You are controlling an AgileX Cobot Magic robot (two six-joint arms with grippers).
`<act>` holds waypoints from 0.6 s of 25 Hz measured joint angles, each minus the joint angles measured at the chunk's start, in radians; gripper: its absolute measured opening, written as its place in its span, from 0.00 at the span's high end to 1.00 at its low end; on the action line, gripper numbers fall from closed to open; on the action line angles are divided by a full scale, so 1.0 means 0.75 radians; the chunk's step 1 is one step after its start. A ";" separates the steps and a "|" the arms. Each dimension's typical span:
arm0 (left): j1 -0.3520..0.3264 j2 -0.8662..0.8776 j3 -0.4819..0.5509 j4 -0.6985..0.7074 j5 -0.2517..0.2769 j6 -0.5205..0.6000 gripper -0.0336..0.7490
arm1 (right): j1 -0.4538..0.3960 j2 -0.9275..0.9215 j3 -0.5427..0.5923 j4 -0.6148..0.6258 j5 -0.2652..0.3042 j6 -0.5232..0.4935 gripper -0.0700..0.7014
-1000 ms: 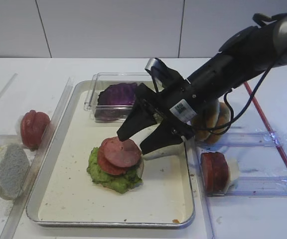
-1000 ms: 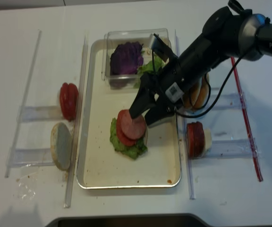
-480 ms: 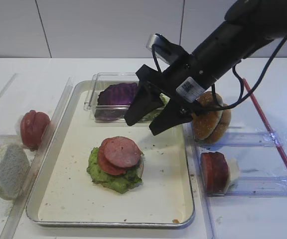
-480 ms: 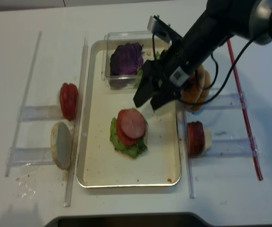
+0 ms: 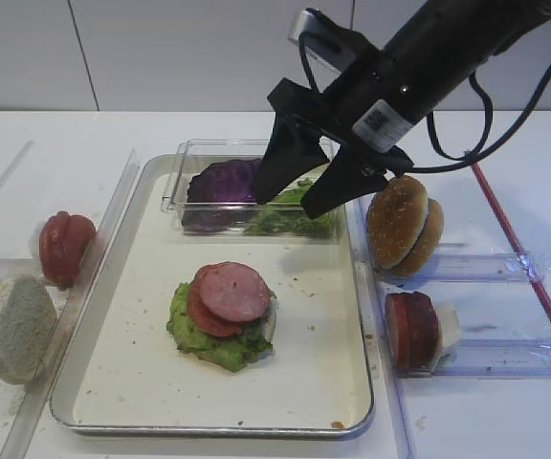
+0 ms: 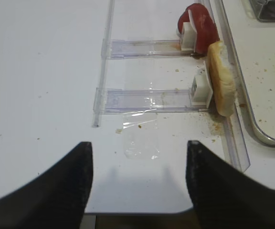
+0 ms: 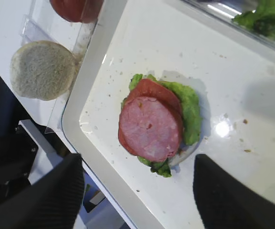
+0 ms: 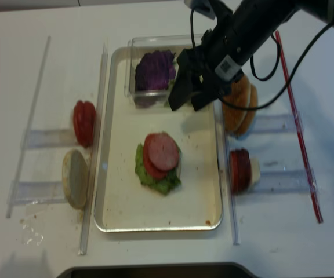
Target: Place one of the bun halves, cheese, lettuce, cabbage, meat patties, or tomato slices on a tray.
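On the silver tray (image 5: 94,382) lies a stack: lettuce (image 5: 194,335) with a tomato slice and a meat patty (image 5: 230,292) on top, also seen from above in the right wrist view on the tray (image 7: 94,143). My right gripper (image 5: 287,203) hangs open and empty high above the tray's far end, over the clear box. In its own view the right gripper (image 7: 137,157) spreads wide of the stack. My left gripper (image 6: 137,145) is open over bare table, left of a pale bun half (image 6: 219,78). No cheese shows.
The clear box (image 5: 182,158) holds purple cabbage (image 5: 223,182) and loose lettuce (image 5: 295,215). Left racks carry tomato slices (image 5: 65,247) and a bun half (image 5: 15,328). Right racks carry a golden bun (image 5: 402,225) and more patties (image 5: 411,330). A red strip (image 5: 505,225) lies far right.
My right gripper has lifted away from the stack and moved back toward the clear box, staying open. The tomato slice and patty remain on the lettuce.
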 joint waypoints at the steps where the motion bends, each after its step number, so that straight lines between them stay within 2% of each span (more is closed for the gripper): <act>1: 0.000 0.000 0.000 0.000 0.000 0.000 0.43 | 0.000 -0.008 -0.011 -0.015 0.003 0.005 0.26; 15: 0.000 0.000 0.000 0.000 0.000 0.000 0.43 | 0.000 -0.201 -0.053 -0.256 0.019 0.171 0.26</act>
